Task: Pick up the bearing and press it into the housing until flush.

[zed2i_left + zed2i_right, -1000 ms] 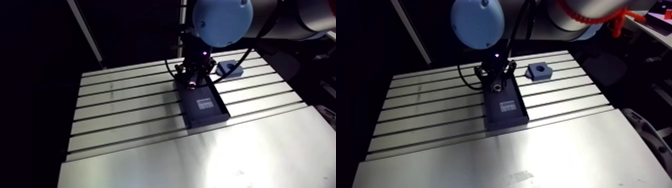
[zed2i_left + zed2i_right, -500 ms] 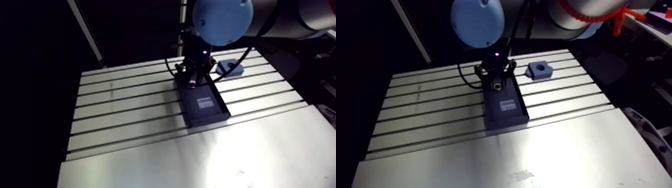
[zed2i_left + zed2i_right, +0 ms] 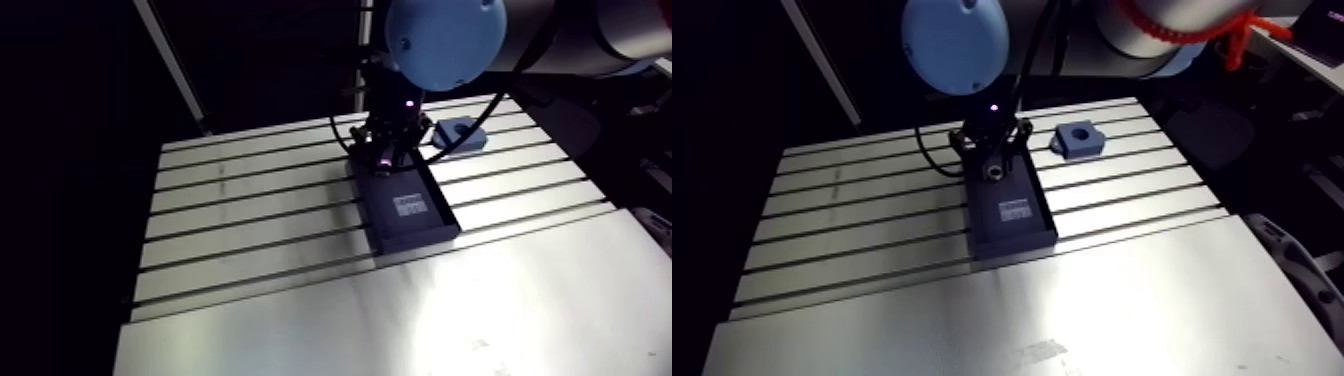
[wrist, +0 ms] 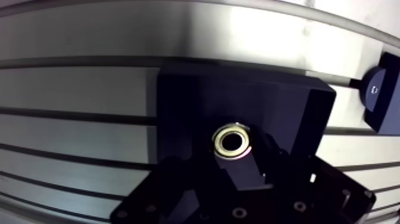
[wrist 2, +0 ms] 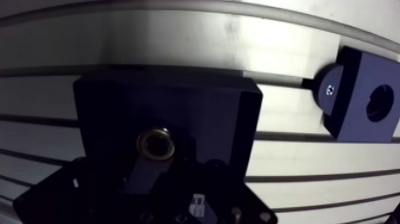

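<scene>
The gripper [image 4: 233, 150] clamps the bearing [image 4: 233, 142] by its rim, over the tray's [image 4: 297, 113] far end. It looks like small, stiff, slick steel, so it may slip.

The pale label [image 3: 410, 207] on the dark tray [image 3: 418, 238] is too small to read.

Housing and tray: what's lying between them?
Only bare slotted table separates the blue housing from the dark tray; both the arm and wrist views show it.
</scene>
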